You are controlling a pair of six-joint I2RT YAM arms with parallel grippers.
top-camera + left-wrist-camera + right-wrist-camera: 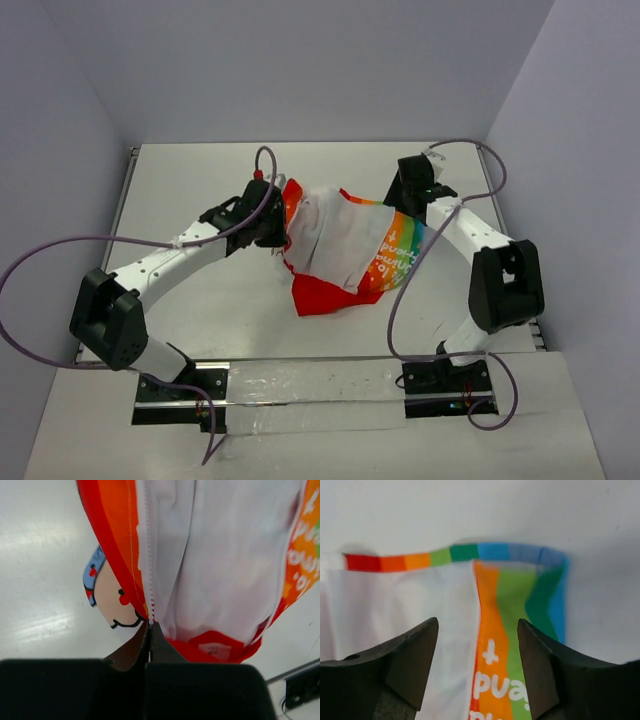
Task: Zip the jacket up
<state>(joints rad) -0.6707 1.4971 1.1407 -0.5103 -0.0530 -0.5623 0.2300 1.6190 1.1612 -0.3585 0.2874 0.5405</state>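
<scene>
One jacket (345, 250), crumpled at the middle of the table (200, 180), inside out in part, with white lining (225, 545) facing up. Its span runs from one gripper to the other.

- Left end: left gripper (150, 626) clenched on the jacket's edge, right at the zipper teeth (148, 575). The teeth run straight away from the pinch. A cartoon face print (112, 605) sits just beside them, next to a red-and-orange strip.
- Right end: right gripper (477, 627) released, jaws standing wide, nothing between the pads. It hovers over the rainbow panel, where white lettering (495, 690) crosses the orange and green stripes. A rainbow band (470, 552) edges the jacket on the far side of the fingers. Whether the fingers touch the cloth cannot be told.
- Near edge: a red fold (325, 295) pokes out from under the white, toward the arm bases.
</scene>
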